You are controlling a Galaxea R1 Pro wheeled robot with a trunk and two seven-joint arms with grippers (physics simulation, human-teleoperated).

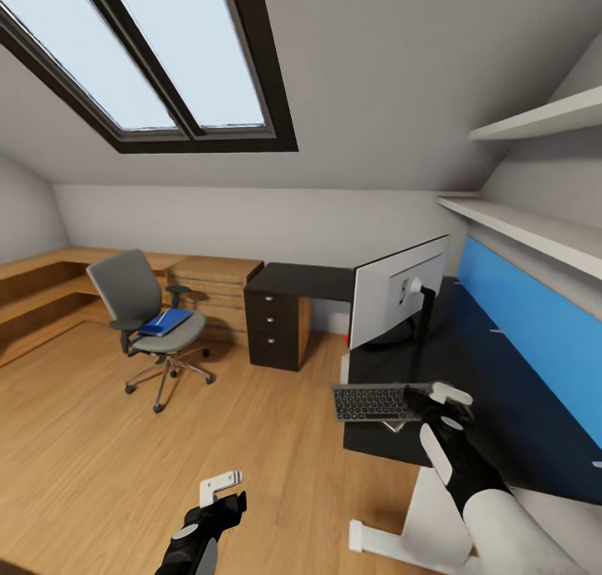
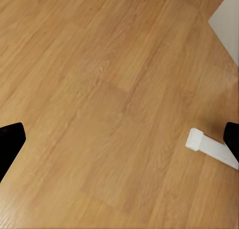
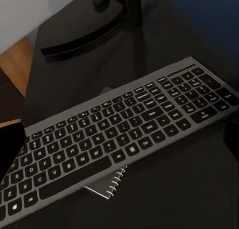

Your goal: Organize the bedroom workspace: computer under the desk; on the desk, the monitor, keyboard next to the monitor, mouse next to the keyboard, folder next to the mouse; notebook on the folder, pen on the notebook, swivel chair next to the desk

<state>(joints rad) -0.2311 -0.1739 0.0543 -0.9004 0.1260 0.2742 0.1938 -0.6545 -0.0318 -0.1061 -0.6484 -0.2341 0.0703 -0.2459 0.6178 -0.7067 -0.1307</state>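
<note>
- The keyboard (image 1: 374, 403) lies on the desk (image 1: 502, 408) near its front edge, at about 5 o'clock in the head view. Its long axis runs roughly parallel to that edge, left to right across the picture.
- The right gripper (image 1: 441, 395) sits at the keyboard's right end. Whether its fingers are spread or pinching the frame I cannot tell.
- The right wrist view adds detail: the keyboard (image 3: 119, 134) lies slantwise across the picture and rests partly on a spiral-bound notebook (image 3: 107, 185), whose corner pokes out from under the front edge.
- That same view shows the mouse (image 3: 101, 0) at about 11 o'clock, beside the monitor's black curved stand (image 3: 84, 37).
- The monitor (image 1: 400, 292) stands on the desk at about 3 o'clock from picture centre, silver-white back toward the camera.
- The swivel chair (image 1: 146, 320) stands well apart from the desk at about 9 o'clock, with the blue folder (image 1: 165, 321) flat on its seat.
- The left gripper (image 1: 224, 485) hangs low over the wood floor (image 1: 125, 475) at 6 o'clock, fingers spread wide.
- The left wrist view shows a white desk foot (image 2: 211, 147) on the boards (image 2: 99, 89).
</note>
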